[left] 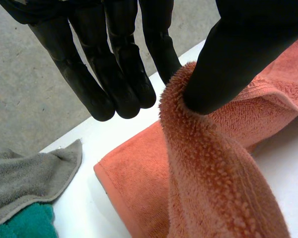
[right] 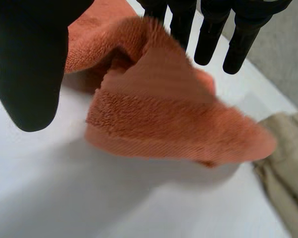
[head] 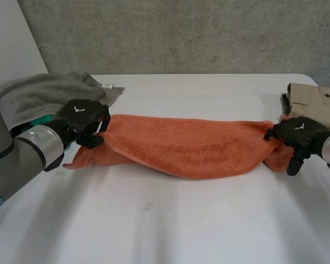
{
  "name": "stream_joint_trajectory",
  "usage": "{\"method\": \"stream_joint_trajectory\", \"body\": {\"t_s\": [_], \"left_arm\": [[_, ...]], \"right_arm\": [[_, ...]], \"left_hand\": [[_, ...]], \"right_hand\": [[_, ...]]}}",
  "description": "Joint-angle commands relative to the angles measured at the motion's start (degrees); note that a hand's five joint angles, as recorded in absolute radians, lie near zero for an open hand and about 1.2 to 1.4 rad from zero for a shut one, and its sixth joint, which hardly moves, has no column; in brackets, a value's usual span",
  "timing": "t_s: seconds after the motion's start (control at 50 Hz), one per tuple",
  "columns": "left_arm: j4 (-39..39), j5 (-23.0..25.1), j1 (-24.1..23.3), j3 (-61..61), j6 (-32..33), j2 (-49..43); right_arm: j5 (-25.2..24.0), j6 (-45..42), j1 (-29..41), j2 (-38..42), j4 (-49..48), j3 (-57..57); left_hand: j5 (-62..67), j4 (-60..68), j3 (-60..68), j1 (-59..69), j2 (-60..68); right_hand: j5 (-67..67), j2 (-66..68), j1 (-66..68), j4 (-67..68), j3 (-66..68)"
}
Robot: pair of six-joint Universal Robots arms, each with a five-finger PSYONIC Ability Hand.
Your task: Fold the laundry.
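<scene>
orange towel: stretched long band | left hand: pinches one end | right hand: pinches other end

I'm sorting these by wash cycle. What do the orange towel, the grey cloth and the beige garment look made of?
Orange terry towel: looped, cotton-like pile, matte, with a flat woven band near its hem. Grey fuzzy cloth: likely terry or fleece, soft nap, hemmed edge. Beige flat-woven garment: smooth, twill-like fabric with stitched seams; fibre unclear.

Head overhead — wrists close — shared towel
</scene>
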Motion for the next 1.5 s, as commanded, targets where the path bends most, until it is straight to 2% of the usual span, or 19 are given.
{"method": "stream_joint_trajectory", "body": {"t_s": [0.02,0.08,0.16,0.24,0.3,0.4,0.48,0.58,0.68,0.76,0.82,0.84,0.86,0.98,1.06,1.14,1.22,1.34,1.5], "left_arm": [[0.17,0.13,0.09,-0.77,0.19,-0.01],[-0.18,0.13,0.17,-0.86,0.01,0.34],[-1.24,0.3,0.7,-1.65,0.1,1.74],[-2.64,0.57,1.14,-2.79,-0.16,6.48],[-3.78,1.0,1.84,-3.49,-0.43,10.08],[-3.96,1.53,2.63,-4.55,-1.39,14.13],[-3.96,1.97,2.46,-5.34,-2.01,15.28],[-3.61,2.06,2.46,-5.26,-2.01,13.26],[-3.61,1.89,1.76,-4.11,-1.48,8.08],[-3.87,1.01,0.35,-1.22,-1.22,2.29],[-4.22,0.13,0.09,0.54,-1.48,0.08],[-4.84,-0.57,0.0,1.42,-1.57,-0.88],[-5.19,-0.84,0.0,1.86,-1.57,-1.24],[-5.98,-1.54,-0.18,3.88,-1.48,-2.04],[-5.9,-1.46,-0.09,4.06,-1.48,-1.86],[-5.28,-1.46,-0.09,3.89,-1.57,-1.42],[-4.93,-1.46,0.09,3.62,-1.66,-1.25],[-4.93,-1.37,0.35,2.83,-1.75,-1.16],[-4.67,-0.66,0.79,2.04,-1.57,-1.24]], "right_arm": [[3.26,9.53,2.12,5.08,-3.92,-2.01],[5.8,13.91,2.74,5.43,-4.45,-3.5],[7.83,17.71,2.91,2.37,-2.35,-3.59],[7.57,17.1,1.6,-6.24,3.0,-3.68],[5.74,14.83,-1.81,-11.68,10.02,-5.43],[1.16,12.18,-5.08,-12.41,20.58,-12.72],[0.27,12.44,-5.0,-7.06,27.0,-21.59],[2.73,12.36,-1.75,3.92,29.82,-32.49],[7.74,12.0,2.91,15.43,28.69,-40.67],[11.78,12.18,5.37,23.53,22.28,-45.77],[14.59,12.44,6.43,26.52,16.13,-46.31],[15.99,12.7,6.69,26.88,12.9,-45.87],[16.53,12.88,6.78,26.88,11.3,-45.43],[18.21,14.64,6.52,21.27,3.99,-39.82],[15.23,14.38,5.55,13.18,1.53,-32.35],[7.51,9.39,4.15,3.79,0.65,-23.22],[0.92,3.32,2.13,-1.32,1.17,-16.63],[-4.2,-3.54,-0.16,-2.39,2.4,-9.49],[-7.02,-10.76,-1.39,1.47,1.7,-3.6]], "left_hand": [[13.72,11.53,12.0,13.57,11.59],[13.72,11.53,12.0,13.57,11.59],[13.72,11.53,12.0,13.57,11.59],[13.72,11.53,12.0,13.57,11.59],[13.72,11.53,12.0,13.57,11.59],[13.72,11.53,12.0,13.57,11.59],[13.72,11.53,12.0,13.57,11.59],[13.72,11.53,12.0,13.57,11.59],[13.72,11.53,12.0,13.57,11.59],[13.72,11.53,12.0,13.57,11.59],[13.72,11.53,12.0,13.57,11.59],[13.72,11.53,12.0,13.57,11.59],[13.72,11.53,12.0,13.57,11.59],[13.72,11.53,12.0,13.57,11.59],[13.72,11.53,12.0,13.57,11.59],[13.72,11.53,12.0,13.57,11.59],[13.72,11.53,12.0,13.57,11.59],[13.72,11.53,12.0,13.57,11.59],[13.72,11.53,12.0,13.57,11.59]], "right_hand": [[24.2,21.89,22.31,22.93,22.96],[61.2,58.9,59.31,59.94,59.97],[61.32,59.02,59.43,60.05,60.08],[61.32,59.02,59.43,60.05,60.08],[61.32,59.02,59.43,60.05,60.08],[61.32,59.02,59.43,60.05,60.08],[61.32,59.02,59.43,60.05,60.08],[61.32,59.02,59.43,60.05,60.08],[61.32,59.02,59.43,60.05,60.08],[61.32,59.02,59.43,60.05,60.08],[40.88,38.58,38.99,39.62,39.65],[10.46,8.16,8.58,9.2,9.23],[-3.99,-6.3,-5.88,-5.26,-5.23],[-8.68,-10.98,-10.57,-9.95,-9.92],[-8.68,-10.98,-10.57,-9.95,-9.92],[-8.68,-10.98,-10.57,-9.95,-9.92],[4.22,1.92,2.33,2.96,2.99],[19.73,17.43,17.84,18.47,18.5],[17.4,15.1,15.52,16.14,16.17]]}}
